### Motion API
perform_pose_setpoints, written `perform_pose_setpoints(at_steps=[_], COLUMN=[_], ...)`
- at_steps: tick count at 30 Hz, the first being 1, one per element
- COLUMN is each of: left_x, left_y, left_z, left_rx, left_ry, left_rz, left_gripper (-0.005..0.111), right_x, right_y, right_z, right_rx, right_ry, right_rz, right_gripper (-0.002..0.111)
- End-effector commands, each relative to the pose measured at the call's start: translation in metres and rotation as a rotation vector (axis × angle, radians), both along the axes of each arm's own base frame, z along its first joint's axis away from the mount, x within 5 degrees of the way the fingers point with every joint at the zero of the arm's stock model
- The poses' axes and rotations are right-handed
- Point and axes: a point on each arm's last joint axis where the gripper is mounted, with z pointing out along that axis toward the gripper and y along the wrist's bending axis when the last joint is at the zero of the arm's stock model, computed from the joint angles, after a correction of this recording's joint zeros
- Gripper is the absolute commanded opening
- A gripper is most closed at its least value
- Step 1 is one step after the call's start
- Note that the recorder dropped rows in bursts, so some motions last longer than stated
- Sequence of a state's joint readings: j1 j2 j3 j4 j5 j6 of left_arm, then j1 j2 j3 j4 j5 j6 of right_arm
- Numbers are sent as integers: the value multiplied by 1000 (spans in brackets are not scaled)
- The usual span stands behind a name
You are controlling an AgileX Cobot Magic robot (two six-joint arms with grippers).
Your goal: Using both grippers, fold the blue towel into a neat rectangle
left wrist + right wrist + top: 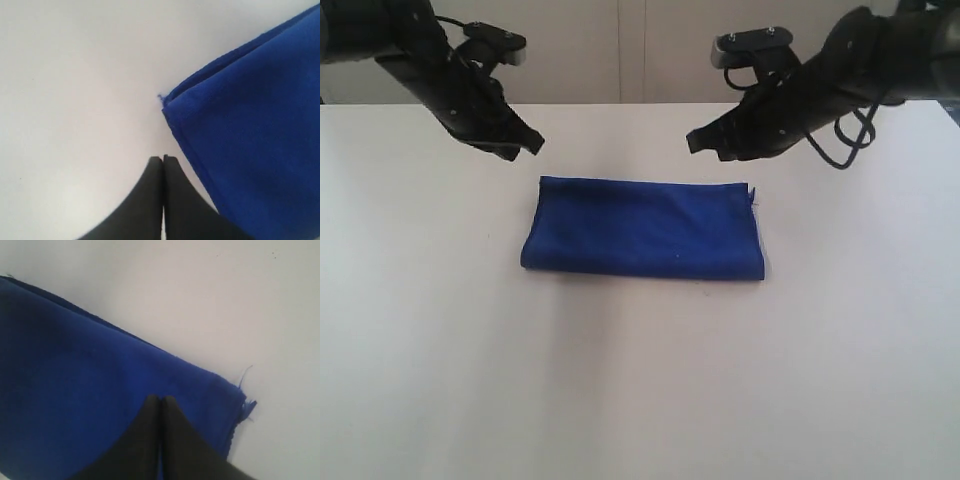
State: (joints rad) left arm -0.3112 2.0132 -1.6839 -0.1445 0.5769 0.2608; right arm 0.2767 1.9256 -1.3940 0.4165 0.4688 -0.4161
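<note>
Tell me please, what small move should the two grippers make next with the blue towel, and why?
Probably draw both back from the blue towel: it already lies folded as a fairly neat rectangle, and the left gripper and right gripper are shut and empty, hanging clear of it.

Soft, matt cloth with a short fuzzy nap in the deep royal-blue folded towel (642,228); stitched hems, and one loose frayed thread at a corner. Smooth white tabletop (640,400), matt with a faint soft sheen and a few tiny dark specks. Hard, smooth black tapering fingers on the left gripper (163,158) and right gripper (160,398), plastic-looking, dull satin.
</note>
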Motion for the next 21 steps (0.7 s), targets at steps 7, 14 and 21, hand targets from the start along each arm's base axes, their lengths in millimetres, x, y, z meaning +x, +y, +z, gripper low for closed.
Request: perform_pose_setpoints(at_steps=[7, 14, 21], left_x=[11, 25, 35], left_y=[-14, -24, -25], left_z=[-19, -40, -65], left_rx=[-241, -354, -356], left_ry=[204, 157, 149], left_rz=[-15, 5, 53], left_gripper=[0, 0, 0], right_x=[15, 16, 17], right_y=[1, 2, 3], right_z=[-7, -36, -45], right_rx=[-23, -47, -53], right_ry=[213, 310, 331], right_rz=[-41, -32, -32], right_gripper=[0, 0, 0])
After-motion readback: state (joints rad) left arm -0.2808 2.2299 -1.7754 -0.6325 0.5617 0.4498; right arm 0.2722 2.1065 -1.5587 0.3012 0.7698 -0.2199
